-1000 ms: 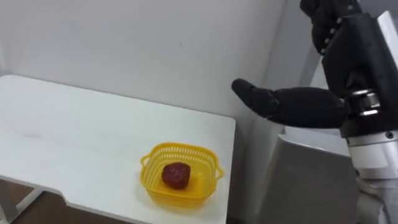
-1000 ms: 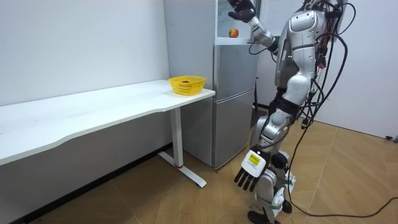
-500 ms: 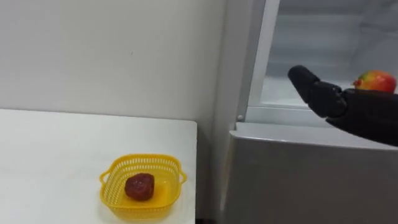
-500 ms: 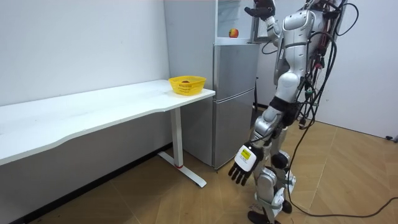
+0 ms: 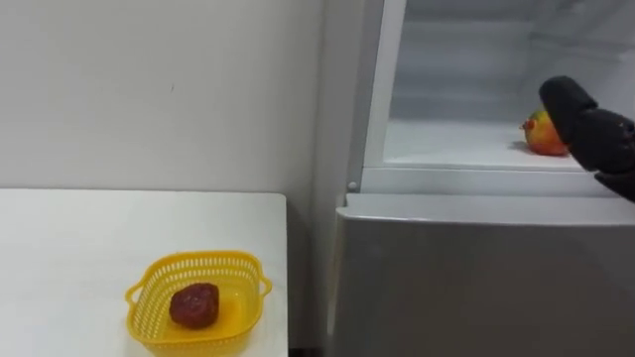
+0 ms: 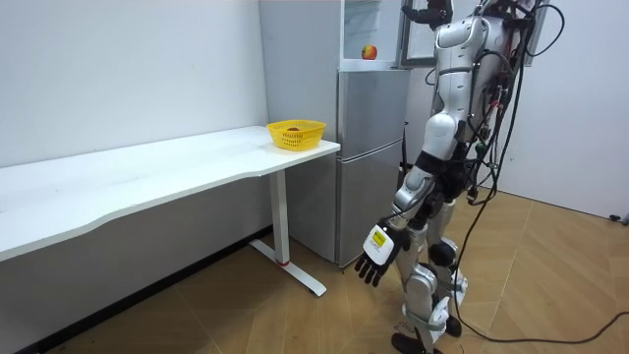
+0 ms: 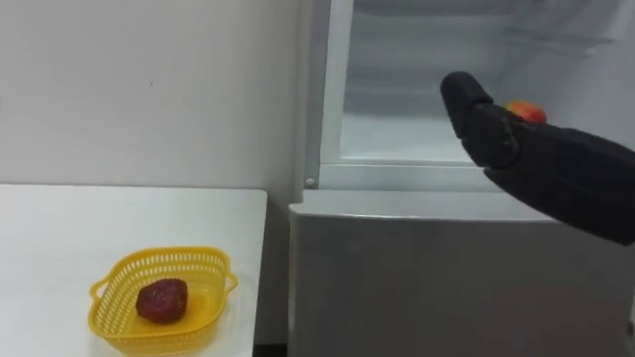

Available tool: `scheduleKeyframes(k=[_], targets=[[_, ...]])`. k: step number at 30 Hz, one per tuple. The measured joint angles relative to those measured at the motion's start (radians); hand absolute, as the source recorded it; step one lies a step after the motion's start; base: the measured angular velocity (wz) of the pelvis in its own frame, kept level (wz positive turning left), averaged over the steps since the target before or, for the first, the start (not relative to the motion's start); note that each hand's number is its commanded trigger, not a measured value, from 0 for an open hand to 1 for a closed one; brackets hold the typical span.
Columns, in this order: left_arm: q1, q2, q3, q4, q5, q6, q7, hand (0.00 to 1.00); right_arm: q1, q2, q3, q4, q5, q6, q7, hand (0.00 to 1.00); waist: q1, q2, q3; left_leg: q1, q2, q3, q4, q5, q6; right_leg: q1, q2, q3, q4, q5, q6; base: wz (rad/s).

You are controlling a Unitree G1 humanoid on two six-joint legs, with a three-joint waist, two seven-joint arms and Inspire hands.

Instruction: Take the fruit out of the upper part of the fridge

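The upper fridge compartment [image 5: 466, 149] stands open, and a red-and-yellow fruit [image 5: 542, 135] rests on its white shelf at the right. My right hand [image 5: 587, 131] reaches in from the right, open with straight fingers, its tips just in front of the fruit and apart from it. In the right eye view the same hand [image 7: 488, 121] hides most of the fruit [image 7: 527, 110]. I stand facing the fridge [image 6: 371, 147] with the right hand [image 6: 428, 12] raised. My left hand [image 6: 376, 259] hangs open at knee height.
A yellow basket [image 5: 149, 284] holding a dark red fruit [image 5: 193, 304] sits at the right end of the white table [image 5: 60, 248], beside the fridge. The closed grey lower fridge door [image 5: 476, 283] is below the open compartment.
The view has swung right from the table to the fridge as I turned to face it. My right hand has drawn back from the fruit on the shelf; the left hand swung forward.
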Motion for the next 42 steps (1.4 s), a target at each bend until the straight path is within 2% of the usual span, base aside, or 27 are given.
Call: scheduleKeyframes(k=[7, 13, 16, 19, 22, 26, 30, 34, 38, 42], targets=[[-0.011, 0.0, -0.001, 0.01, -0.003, -0.001, 0.002, 0.0, 0.006, -0.003, -0.013, 0.089, 0.01, -0.007, -0.024, 0.0, -0.001, -0.004, 0.0031, 0.008, -0.001, -0.003, -0.005, 0.0, 0.0, 0.009, 0.001, 0.004, 0.0, 0.001, -0.001, -0.04], [-0.021, 0.001, -0.002, 0.008, 0.002, 0.001, -0.003, 0.0, 0.003, -0.009, -0.015, 0.198, 0.095, 0.017, -0.003, 0.0, -0.003, -0.012, 0.0061, 0.008, 0.0, -0.006, -0.004, -0.001, -0.001, 0.011, 0.001, -0.001, -0.001, 0.001, -0.001, 0.0], [-0.02, 0.001, -0.002, 0.007, 0.01, 0.003, -0.01, 0.0, 0.003, -0.011, -0.018, 0.24, 0.101, 0.049, 0.029, 0.0, -0.003, -0.013, 0.0062, 0.007, 0.0, -0.004, -0.004, -0.001, -0.001, 0.005, 0.001, -0.006, -0.001, 0.001, -0.001, 0.0], [-0.021, 0.001, -0.002, 0.004, 0.009, 0.004, -0.018, 0.0, 0.001, -0.025, -0.018, 0.294, 0.096, 0.056, 0.047, 0.0, -0.002, -0.016, 0.008, 0.005, 0.001, -0.002, -0.004, -0.001, -0.001, 0.001, 0.001, -0.006, -0.001, 0.001, -0.001, 0.0], [-0.022, 0.004, 0.0, 0.003, 0.007, 0.004, -0.02, 0.0, -0.004, -0.058, -0.018, 0.354, 0.109, 0.061, 0.05, 0.0, 0.0, -0.016, 0.0081, 0.0, 0.001, -0.002, -0.005, -0.001, -0.001, -0.005, 0.001, -0.007, -0.001, 0.001, -0.001, -0.01], [-0.025, 0.005, 0.0, -0.006, 0.01, 0.013, -0.031, 0.0, -0.057, -0.06, -0.018, 0.435, 0.112, 0.095, 0.055, 0.0, 0.003, -0.025, 0.0089, -0.001, 0.001, -0.002, -0.004, 0.0, -0.002, -0.009, 0.003, -0.003, -0.002, 0.001, -0.001, -0.06], [-0.035, 0.008, -0.001, -0.023, 0.01, 0.025, -0.045, 0.0, -0.094, -0.061, -0.016, 0.501, 0.113, 0.113, 0.057, 0.0, 0.027, -0.038, 0.0101, -0.003, 0.001, -0.004, -0.001, 0.0, -0.002, -0.012, 0.003, -0.006, -0.002, 0.002, -0.003, -0.05], [-0.042, 0.014, -0.002, -0.023, 0.008, 0.031, -0.045, 0.0, -0.17, -0.063, -0.008, 0.616, 0.118, 0.126, 0.054, 0.0, 0.039, -0.045, 0.0063, -0.003, 0.001, -0.006, 0.005, 0.0, -0.002, -0.008, 0.001, -0.009, -0.002, 0.003, -0.005, 0.01], [-0.046, 0.026, -0.001, -0.024, 0.007, 0.046, -0.05, 0.0, -0.199, -0.073, -0.005, 0.69, 0.15, 0.144, 0.054, 0.0, 0.052, -0.048, 0.0046, -0.006, 0.001, -0.02, 0.009, 0.0, -0.002, -0.005, -0.008, -0.052, -0.002, 0.003, -0.005, 0.09], [-0.041, 0.034, 0.001, -0.024, 0.008, 0.052, -0.06, 0.0, -0.241, -0.086, -0.004, 0.781, 0.193, 0.145, 0.05, 0.0, 0.058, -0.045, 0.0051, -0.017, 0.0, -0.035, 0.014, 0.0, -0.002, -0.01, -0.008, -0.054, -0.002, 0.004, -0.006, 0.08]])
